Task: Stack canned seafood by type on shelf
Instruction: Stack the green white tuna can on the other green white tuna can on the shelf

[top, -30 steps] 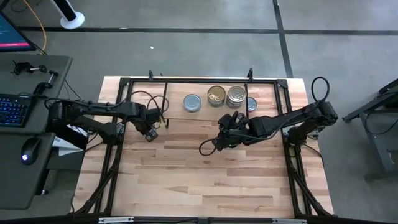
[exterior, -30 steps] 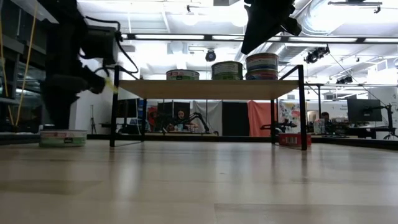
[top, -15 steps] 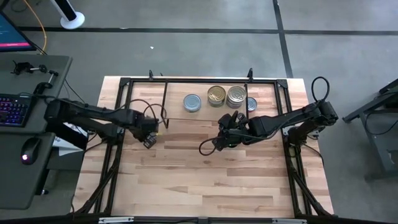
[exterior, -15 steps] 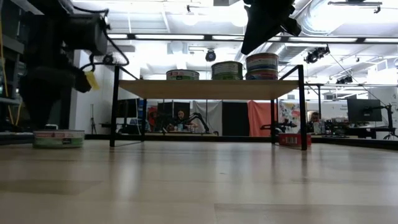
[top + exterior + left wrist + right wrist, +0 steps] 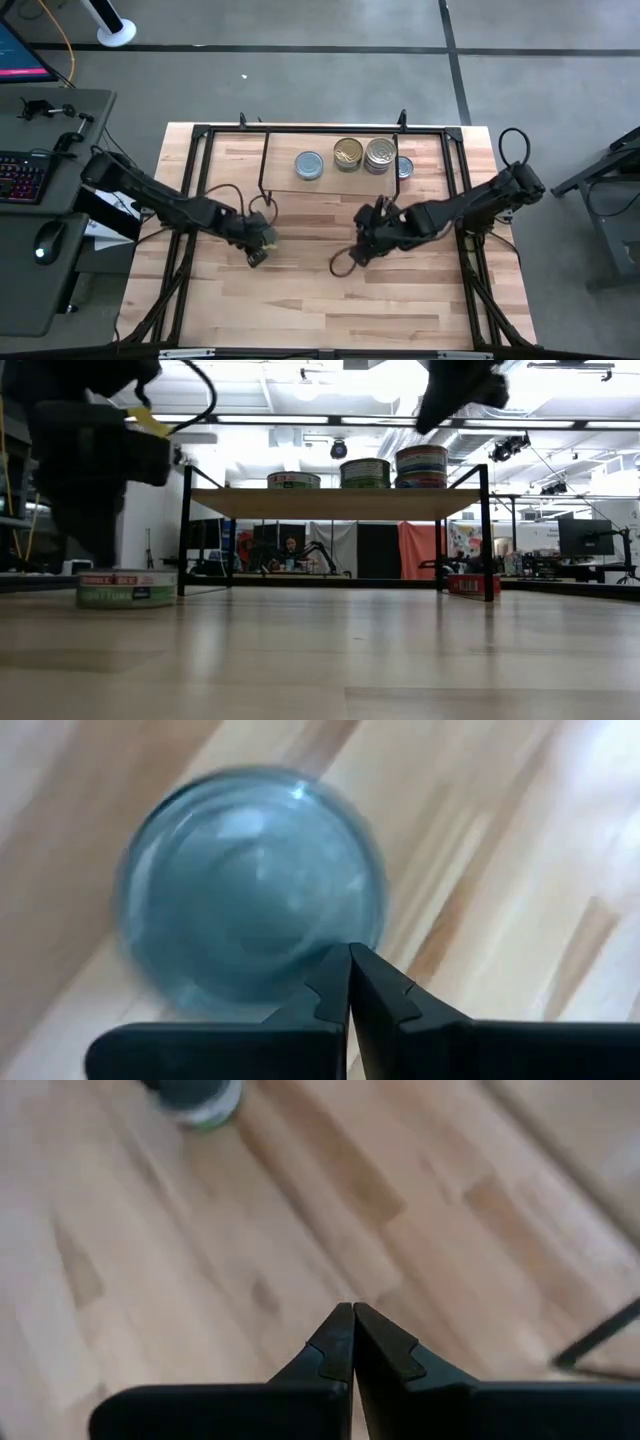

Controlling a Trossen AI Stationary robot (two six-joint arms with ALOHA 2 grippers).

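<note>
Wooden table (image 5: 330, 310) holds one shelf (image 5: 335, 503) carrying three tin stacks; one bluish tin (image 5: 250, 885) lies under left gripper (image 5: 348, 982). Both grippers' jaws closed, empty; right gripper (image 5: 352, 1340) mid-table.

Left wrist view: a bluish tin (image 5: 250, 890) is smeared by motion, its near rim hidden behind the closed fingers (image 5: 330, 995). Low view: a green-banded tin (image 5: 127, 588) carries a label too small to read (the dark arm (image 5: 85, 460) above it is cut off by the frame's top edge).
</note>
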